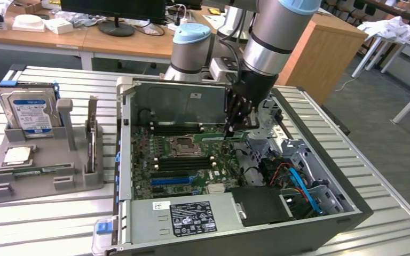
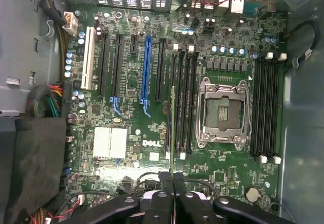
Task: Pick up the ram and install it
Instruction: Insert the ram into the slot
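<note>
Pincer clamped on ram, stick edge-on between fingertips, extending over motherboard alongside black memory slots.

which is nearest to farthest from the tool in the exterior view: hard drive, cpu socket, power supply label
1. cpu socket, on the motherboard beside the tool
2. power supply label, at the case's camera-side end
3. hard drive, outside the case, at the exterior view's far left

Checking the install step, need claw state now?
Claw: closed, holding the ram on edge over the motherboard.
</note>
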`<state>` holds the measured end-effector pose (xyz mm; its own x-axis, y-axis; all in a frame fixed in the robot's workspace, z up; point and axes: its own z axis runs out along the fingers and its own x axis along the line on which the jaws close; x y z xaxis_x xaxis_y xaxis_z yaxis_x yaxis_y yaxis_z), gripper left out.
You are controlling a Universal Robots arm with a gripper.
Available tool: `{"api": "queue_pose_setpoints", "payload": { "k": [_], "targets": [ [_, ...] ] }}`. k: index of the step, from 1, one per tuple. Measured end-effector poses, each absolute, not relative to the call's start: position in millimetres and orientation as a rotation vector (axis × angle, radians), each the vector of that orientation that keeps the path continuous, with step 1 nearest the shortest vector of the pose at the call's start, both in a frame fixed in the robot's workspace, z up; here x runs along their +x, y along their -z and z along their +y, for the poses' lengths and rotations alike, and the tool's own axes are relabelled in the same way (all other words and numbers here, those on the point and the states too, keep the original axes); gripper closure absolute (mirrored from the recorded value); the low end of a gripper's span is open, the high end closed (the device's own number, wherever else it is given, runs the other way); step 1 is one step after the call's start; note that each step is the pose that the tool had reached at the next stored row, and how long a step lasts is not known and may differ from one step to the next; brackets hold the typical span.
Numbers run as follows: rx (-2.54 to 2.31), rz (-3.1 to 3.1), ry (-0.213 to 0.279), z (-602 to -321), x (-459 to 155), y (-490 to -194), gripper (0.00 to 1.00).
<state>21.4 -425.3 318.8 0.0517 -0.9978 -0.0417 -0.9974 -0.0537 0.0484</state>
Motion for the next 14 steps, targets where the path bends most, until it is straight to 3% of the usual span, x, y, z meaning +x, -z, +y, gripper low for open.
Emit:
{"api": "queue_pose_setpoints", "payload": {
  "k": [14],
  "targets": [
    [2.273,-2.157,0.100,-425.3,21.3,-315.2,0.88]
  ]
}}
